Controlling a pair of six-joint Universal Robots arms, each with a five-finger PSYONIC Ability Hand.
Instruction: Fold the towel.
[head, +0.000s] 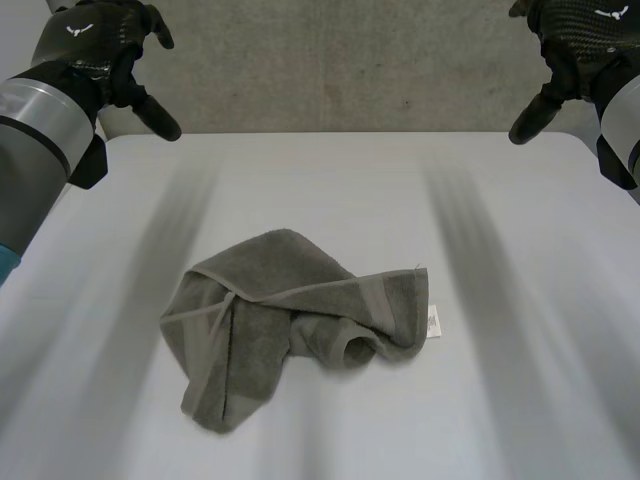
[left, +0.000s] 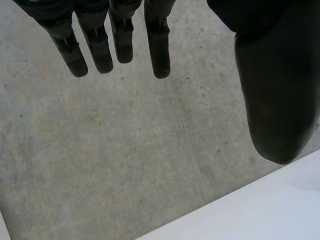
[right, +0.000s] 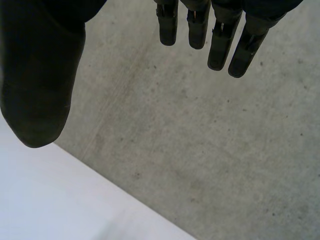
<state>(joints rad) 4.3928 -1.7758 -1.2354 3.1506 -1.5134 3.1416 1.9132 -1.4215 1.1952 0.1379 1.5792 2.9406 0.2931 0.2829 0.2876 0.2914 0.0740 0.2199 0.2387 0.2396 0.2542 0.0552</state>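
While both arms hang raised over far corners of counter (head: 520, 230), left robot hand (head: 100, 45) spread, fingers (left: 160, 50) straight, thumb apart, holding nothing; right robot hand (head: 575, 45) likewise spread, touching nothing. Grey concrete wall ahead of both hands. Towel (head: 290, 320) crumpled mid-counter, well apart from both; long axis slants near-left to far-right, white tag (head: 433, 322) at right edge
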